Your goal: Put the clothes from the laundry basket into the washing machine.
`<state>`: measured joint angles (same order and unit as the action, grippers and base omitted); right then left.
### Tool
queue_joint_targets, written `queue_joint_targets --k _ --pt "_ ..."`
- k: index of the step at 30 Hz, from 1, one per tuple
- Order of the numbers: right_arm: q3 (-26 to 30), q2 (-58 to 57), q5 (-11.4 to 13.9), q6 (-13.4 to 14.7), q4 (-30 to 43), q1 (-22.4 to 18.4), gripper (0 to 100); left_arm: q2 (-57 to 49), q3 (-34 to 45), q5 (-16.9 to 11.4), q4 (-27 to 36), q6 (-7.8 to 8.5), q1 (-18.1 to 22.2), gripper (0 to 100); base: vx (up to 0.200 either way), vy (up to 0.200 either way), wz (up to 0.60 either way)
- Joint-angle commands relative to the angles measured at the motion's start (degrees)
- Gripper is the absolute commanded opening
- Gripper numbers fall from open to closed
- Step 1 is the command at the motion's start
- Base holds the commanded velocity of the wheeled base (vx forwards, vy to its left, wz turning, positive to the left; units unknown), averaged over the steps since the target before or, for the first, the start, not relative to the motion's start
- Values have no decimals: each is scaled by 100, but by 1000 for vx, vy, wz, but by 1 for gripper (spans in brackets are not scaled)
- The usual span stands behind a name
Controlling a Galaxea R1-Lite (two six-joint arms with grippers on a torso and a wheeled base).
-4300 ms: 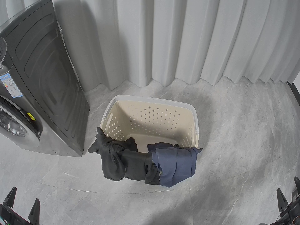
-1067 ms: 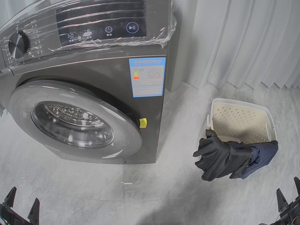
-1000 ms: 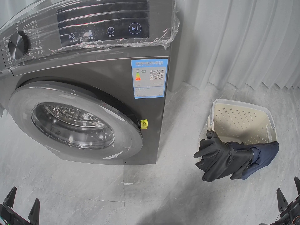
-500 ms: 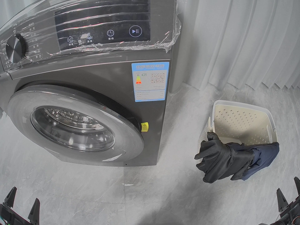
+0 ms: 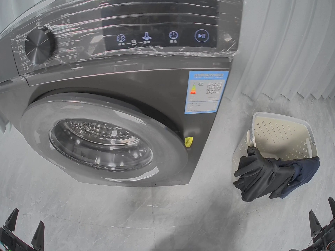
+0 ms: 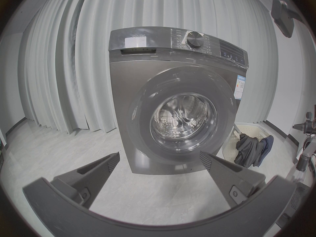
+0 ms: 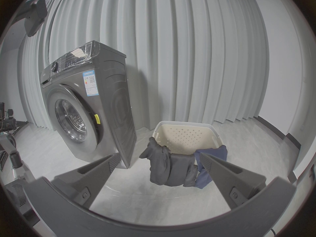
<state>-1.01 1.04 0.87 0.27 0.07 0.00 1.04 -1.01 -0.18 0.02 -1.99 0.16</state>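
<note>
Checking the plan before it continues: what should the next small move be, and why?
Probably bring the left gripper up to the door of the washing machine to open it. The door is shut, that gripper and the right gripper are open and empty, and the clothes hang over the laundry basket rim, so nothing can go in yet.

Head camera is looking steeply down, close on the washer (image 5: 139,84) — basket (image 5: 279,136) at 3 o'clock; both wrist cameras are facing forward, low, farther back, sharing both.
</note>
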Motion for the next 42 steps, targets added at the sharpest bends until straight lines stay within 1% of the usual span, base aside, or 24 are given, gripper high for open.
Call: queue_joint_targets --k 1,10,16,26,40,42 --pt "101 -104 1 0 1 0 100 -68 92 1 -2 -3 2 100 0 0 0" --pt "101 -104 1 0 1 0 100 -68 92 1 -2 -3 2 100 0 0 0" --pt "101 -104 1 0 1 0 100 -68 92 1 -2 -3 2 100 -200 0 0" --pt "101 -104 1 0 1 0 100 -68 92 1 -2 -3 2 100 0 0 0" --pt "101 -104 1 0 1 -9 100 -68 92 1 -2 -3 2 100 0 200 0" --pt "101 -104 1 0 1 -9 100 -68 92 1 -2 -3 2 100 0 0 0"
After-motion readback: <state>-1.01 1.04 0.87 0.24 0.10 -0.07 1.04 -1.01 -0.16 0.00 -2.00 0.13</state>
